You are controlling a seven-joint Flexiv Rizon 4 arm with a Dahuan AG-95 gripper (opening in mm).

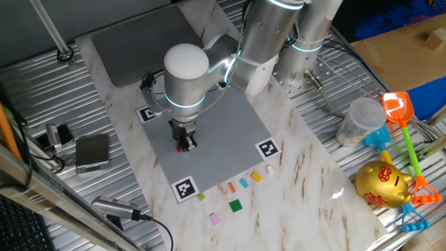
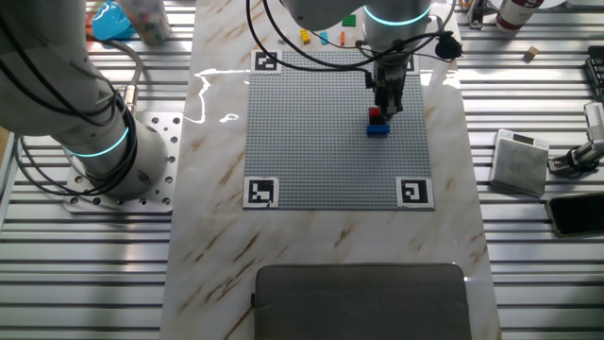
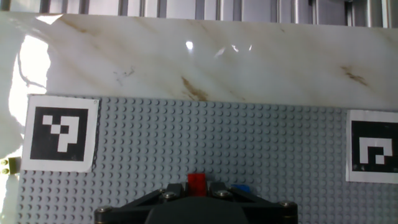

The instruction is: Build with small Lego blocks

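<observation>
The gripper is pointing straight down over the grey baseplate, and its fingers are closing on a small red brick that is showing between the tips in the hand view. From that clamp and the vertical pose I judge it is pressing or seating the red piece, since studs only lock when pushed squarely from above.

Just beside the tips, on the side toward the dark grey pad, a blue brick is sitting on the plate; in the other fixed view the red one appears directly against it, though I cannot tell whether red is stacked on blue or standing next to it. Both are tiny, glossy and blocky, about as wide as the fingertips.

Further out from the tool, past the plate's edge on the marble table, the spare bricks are lying well apart in a loose scatter: orange, light blue, yellow, white, green and pink. Spread out singly like that, each is leaving room for the fingers to come down on either side.

Black-and-white marker squares are sitting at the plate's corners, likely for camera reference.
</observation>
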